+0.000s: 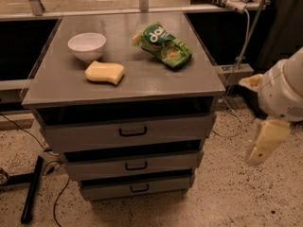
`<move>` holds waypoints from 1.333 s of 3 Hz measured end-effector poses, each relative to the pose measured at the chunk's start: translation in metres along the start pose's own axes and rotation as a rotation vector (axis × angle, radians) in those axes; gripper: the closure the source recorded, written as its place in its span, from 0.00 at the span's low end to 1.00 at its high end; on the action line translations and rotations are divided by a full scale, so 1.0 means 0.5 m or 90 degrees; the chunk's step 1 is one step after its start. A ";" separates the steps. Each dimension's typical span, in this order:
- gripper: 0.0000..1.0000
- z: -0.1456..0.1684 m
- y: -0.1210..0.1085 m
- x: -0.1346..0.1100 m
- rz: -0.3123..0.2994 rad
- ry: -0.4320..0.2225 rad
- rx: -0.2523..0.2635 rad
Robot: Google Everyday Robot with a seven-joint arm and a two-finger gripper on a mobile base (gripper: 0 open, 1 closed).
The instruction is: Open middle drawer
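The gripper hung at the right edge of the frame, well apart from the middle drawer at lower centre; it was wide open.

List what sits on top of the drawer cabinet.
On the cabinet top: a white bowl, a yellow sponge and a green snack bag. The middle drawer hides its contents behind its front. The gripper hangs right of the cabinet, touching nothing.
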State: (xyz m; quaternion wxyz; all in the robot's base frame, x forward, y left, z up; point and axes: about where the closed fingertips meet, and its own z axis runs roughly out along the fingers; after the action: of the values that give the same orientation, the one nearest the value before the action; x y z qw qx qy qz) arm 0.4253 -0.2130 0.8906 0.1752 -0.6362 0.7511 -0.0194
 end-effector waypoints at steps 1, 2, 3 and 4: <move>0.00 0.102 0.029 0.031 -0.028 -0.055 -0.003; 0.00 0.206 0.049 0.055 -0.061 -0.107 0.009; 0.00 0.206 0.049 0.055 -0.061 -0.107 0.009; 0.00 0.266 0.067 0.053 -0.071 -0.099 -0.002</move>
State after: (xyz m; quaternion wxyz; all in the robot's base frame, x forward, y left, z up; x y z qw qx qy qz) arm 0.4285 -0.2062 0.7511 0.2308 -0.6766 0.6989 0.0214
